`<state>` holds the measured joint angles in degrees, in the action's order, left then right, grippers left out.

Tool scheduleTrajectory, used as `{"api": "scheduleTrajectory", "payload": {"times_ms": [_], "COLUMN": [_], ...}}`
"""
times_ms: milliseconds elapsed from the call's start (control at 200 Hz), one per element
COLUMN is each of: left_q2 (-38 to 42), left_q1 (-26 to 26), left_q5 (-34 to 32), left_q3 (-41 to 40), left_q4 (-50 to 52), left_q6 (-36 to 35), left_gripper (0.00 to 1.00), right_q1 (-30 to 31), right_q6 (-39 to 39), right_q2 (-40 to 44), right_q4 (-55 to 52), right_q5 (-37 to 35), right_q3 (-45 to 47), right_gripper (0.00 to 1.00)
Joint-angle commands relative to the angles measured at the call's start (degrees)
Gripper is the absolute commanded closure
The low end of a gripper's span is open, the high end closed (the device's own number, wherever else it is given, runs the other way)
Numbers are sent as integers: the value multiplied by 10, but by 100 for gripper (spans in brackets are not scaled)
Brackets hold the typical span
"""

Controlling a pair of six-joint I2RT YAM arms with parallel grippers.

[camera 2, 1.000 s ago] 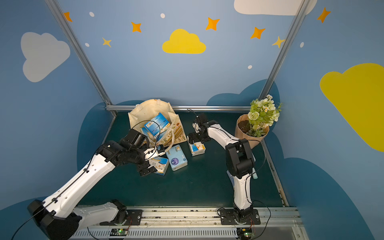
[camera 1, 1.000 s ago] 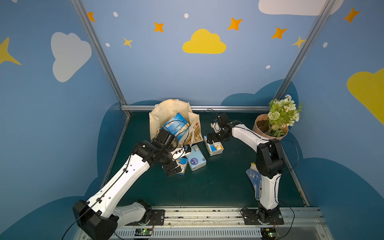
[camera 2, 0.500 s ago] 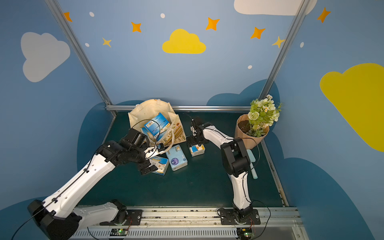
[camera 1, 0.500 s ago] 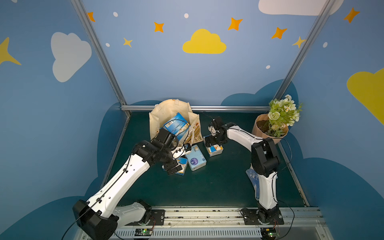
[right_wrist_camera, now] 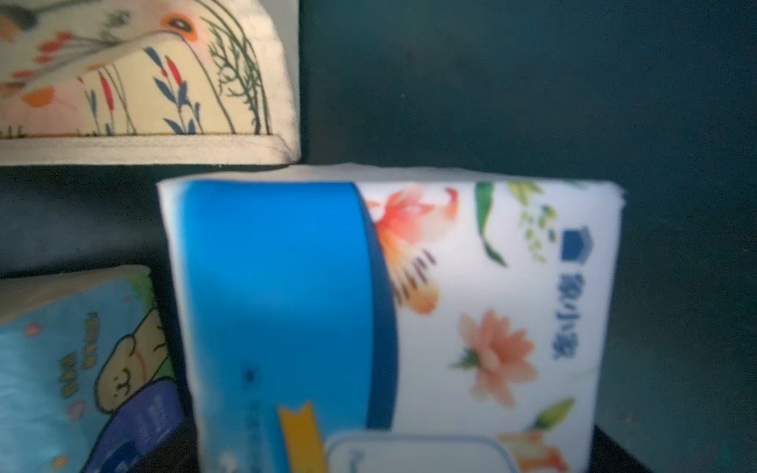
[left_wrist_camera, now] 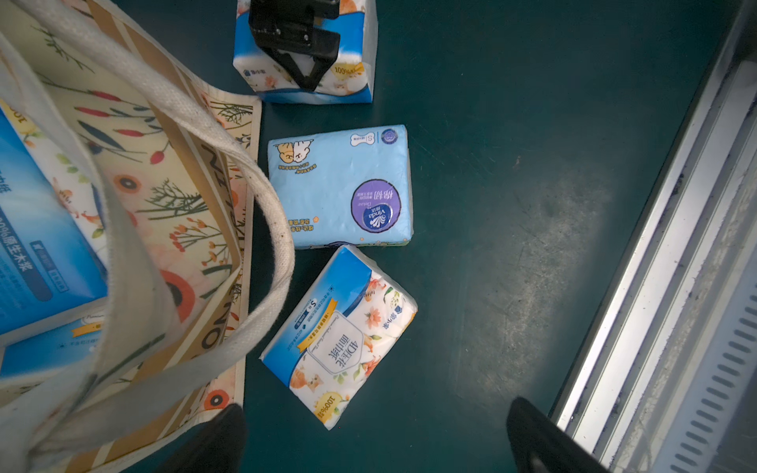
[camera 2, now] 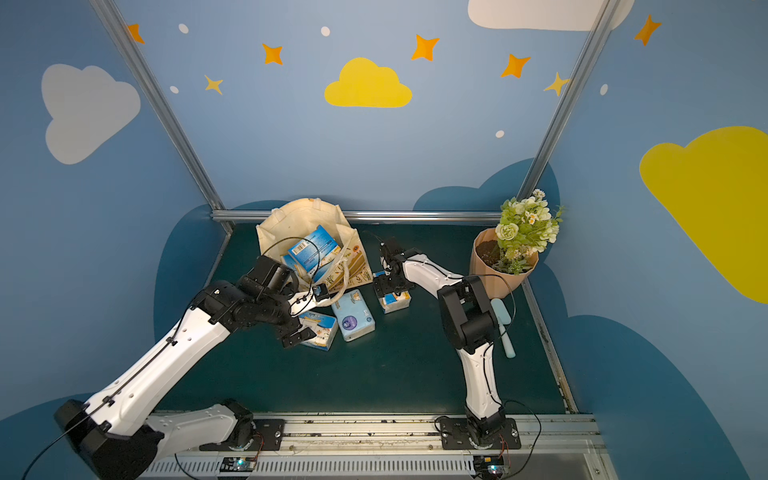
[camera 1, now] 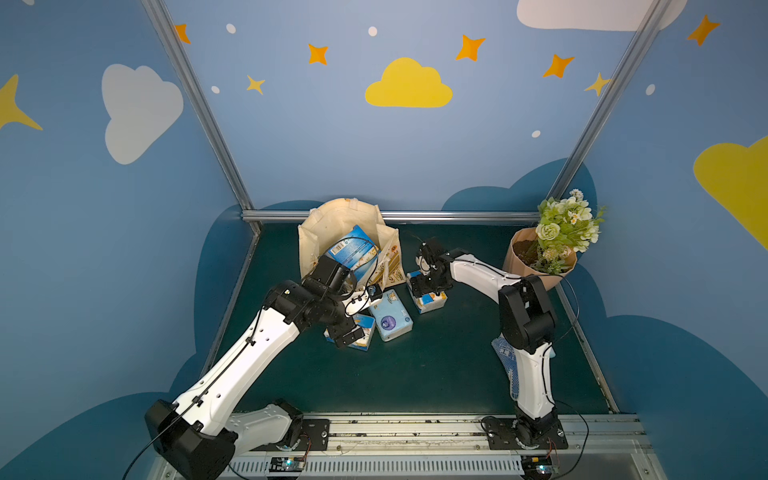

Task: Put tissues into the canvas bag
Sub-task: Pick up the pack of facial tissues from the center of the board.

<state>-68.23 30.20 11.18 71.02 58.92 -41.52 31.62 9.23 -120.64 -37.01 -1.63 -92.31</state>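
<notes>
Beside canvas bag (camera 1: 336, 220), left claw (left_wrist_camera: 379, 422) released, right claw (camera 1: 422, 286) over tissues (camera 1: 434, 301), grip unclear.

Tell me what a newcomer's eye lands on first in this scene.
The cream floral canvas tote bag at the back of the dark green table stands open with blue tissue packs poking out. Just beside it, the right pincer sits low over a blue-and-white floral tissue pack. In the far right corner, a peach ribbed pot of green and white flowers stands out.
</notes>
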Motion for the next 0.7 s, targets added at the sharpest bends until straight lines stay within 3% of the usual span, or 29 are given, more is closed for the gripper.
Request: {"api": "scheduleTrajectory", "payload": {"times_ms": [0,100,451,696], "left_q2": [2,3,7,-7], "left_q1": [1,1,-2,-47], "left_q5": [-17,-19,-70,-41], "left_q3": [11,12,15,100], "left_q4": [-2,-5,-42,-35], "left_q6": [9,13,58,111], "left_gripper": [0,0,0,0], "right_q1": [1,2,-2,0], "right_q6": [3,2,0,-15], "right_q2": [13,27,94,196], "right_q4": [5,9,-49,-114], "right_q5": [-14,-16,-49,-51], "right_q3": [27,32,6,-15], "right_gripper": [23,27,25,25]}}
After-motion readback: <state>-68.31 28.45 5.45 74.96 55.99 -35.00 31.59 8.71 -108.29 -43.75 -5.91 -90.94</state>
